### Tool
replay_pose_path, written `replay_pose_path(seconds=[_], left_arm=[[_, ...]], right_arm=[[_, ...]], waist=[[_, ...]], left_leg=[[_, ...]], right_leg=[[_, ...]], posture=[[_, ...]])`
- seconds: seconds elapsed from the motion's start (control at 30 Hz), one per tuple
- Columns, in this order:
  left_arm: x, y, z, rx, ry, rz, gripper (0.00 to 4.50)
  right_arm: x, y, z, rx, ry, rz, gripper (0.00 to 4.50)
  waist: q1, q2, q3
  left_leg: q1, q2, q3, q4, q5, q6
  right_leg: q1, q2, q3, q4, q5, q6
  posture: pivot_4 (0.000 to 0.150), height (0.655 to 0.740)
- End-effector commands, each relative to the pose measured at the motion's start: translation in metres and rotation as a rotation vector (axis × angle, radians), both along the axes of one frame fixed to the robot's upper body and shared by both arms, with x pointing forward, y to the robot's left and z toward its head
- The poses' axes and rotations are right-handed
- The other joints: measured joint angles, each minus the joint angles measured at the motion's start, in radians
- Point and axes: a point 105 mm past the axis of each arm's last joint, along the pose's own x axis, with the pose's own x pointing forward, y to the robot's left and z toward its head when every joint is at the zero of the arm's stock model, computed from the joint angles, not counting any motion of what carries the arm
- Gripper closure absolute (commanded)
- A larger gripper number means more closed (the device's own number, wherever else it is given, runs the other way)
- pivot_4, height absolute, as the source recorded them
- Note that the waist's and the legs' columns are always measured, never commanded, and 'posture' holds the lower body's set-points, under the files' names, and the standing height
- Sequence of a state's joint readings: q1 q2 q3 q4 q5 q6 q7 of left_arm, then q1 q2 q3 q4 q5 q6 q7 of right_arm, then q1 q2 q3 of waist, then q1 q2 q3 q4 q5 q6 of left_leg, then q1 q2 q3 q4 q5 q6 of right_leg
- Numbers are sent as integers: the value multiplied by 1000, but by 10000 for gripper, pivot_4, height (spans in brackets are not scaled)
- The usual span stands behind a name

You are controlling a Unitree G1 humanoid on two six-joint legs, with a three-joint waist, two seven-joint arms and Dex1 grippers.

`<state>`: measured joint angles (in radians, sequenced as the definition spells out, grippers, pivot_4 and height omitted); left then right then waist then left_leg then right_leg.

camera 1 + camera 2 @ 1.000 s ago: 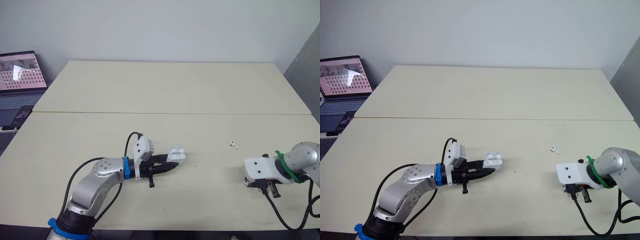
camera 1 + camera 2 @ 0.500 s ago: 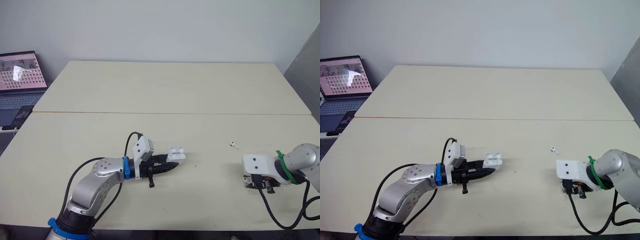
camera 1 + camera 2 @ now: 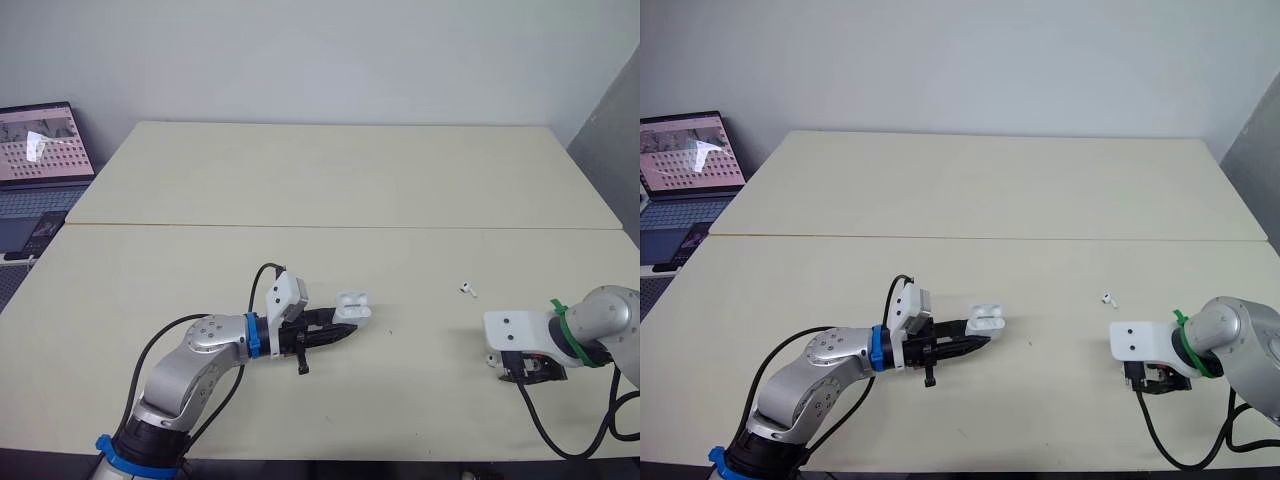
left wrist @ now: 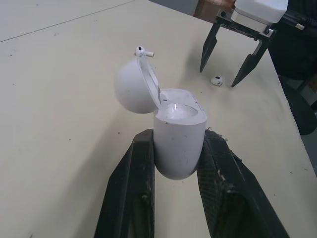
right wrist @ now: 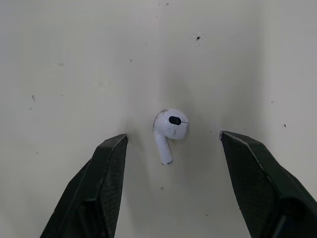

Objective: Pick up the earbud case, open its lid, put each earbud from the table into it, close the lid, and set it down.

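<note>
My left gripper (image 3: 341, 331) is shut on the white earbud case (image 3: 352, 305), holding it just above the table with its lid (image 4: 134, 85) swung open. One white earbud (image 3: 467, 289) lies loose on the table to the right of the case. The other earbud (image 5: 170, 126) lies flat on the table between the fingers of my right gripper (image 5: 173, 138), which points down over it, open, with its fingertips clear of it on both sides. The left wrist view also has that right gripper (image 4: 232, 57) with the earbud (image 4: 216, 80) under it.
An open laptop (image 3: 40, 150) and a dark phone (image 3: 40, 232) sit off the table's far left. A seam (image 3: 340, 226) runs across between the two cream tabletops. The front edge (image 3: 400, 458) lies close behind both arms. A grey panel (image 3: 610, 130) stands at the right.
My right gripper has opened wider and stayed at about the same height, pointing down over the near earbud. The left arm and the open case have stayed where they were.
</note>
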<state>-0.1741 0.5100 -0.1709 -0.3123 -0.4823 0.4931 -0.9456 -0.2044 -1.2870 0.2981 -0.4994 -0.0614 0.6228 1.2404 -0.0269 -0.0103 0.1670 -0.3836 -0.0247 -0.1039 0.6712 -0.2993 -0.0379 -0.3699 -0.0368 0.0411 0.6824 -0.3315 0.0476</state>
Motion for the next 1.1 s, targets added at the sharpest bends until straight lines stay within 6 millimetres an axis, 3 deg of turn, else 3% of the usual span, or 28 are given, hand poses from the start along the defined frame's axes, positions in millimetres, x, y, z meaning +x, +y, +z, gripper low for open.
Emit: replay_pose_path(seconds=[0.03, 0.17, 0.47, 0.57, 0.67, 0.73, 1.1], left_arm=[[-3, -5, 8, -15, -34, -23, 36978], [-4, -4, 6, -11, -30, -24, 36978], [-6, -4, 3, -4, -28, -20, 36978], [-6, -4, 3, -6, -26, -17, 36978], [-6, -4, 3, -8, -25, -15, 36978], [-6, -5, 3, -9, -25, -14, 36978], [-5, -5, 3, -10, -27, -15, 36978]], right_arm=[[1, 6, 3, -40, -21, 50, 14189], [-4, 16, 0, -33, 10, 78, 14189], [1, 17, 4, -59, 2, 74, 14189], [0, 16, 5, -69, 8, 69, 20201], [0, 15, 5, -75, 12, 66, 31443], [-1, 15, 6, -78, 13, 65, 36281], [3, 21, 12, -38, -24, 68, 36281]], waist=[[0, 0, 0], [0, 0, 0], [0, 0, 0], [0, 0, 0], [0, 0, 0], [0, 0, 0], [0, 0, 0]], left_leg=[[0, 0, 0, 0, 0, 0], [0, 0, 0, 0, 0, 0], [0, 0, 0, 0, 0, 0], [0, 0, 0, 1, 0, 0], [0, 0, 0, 1, 0, 0], [0, 0, 0, 1, 0, 0], [0, 0, 0, 1, 0, 0]], right_leg=[[0, 0, 0, 0, 0, 0], [0, 0, 0, 0, 0, 0], [0, 0, 0, 0, 0, 0], [0, 0, 0, 0, 0, 0], [0, 0, 0, 0, 0, 0], [0, 0, 0, 0, 0, 0], [0, 0, 0, 0, 0, 0]], posture=[[1500, 7400], [1500, 7400], [1500, 7400], [1500, 7400], [1500, 7400], [1500, 7400], [1500, 7400]])
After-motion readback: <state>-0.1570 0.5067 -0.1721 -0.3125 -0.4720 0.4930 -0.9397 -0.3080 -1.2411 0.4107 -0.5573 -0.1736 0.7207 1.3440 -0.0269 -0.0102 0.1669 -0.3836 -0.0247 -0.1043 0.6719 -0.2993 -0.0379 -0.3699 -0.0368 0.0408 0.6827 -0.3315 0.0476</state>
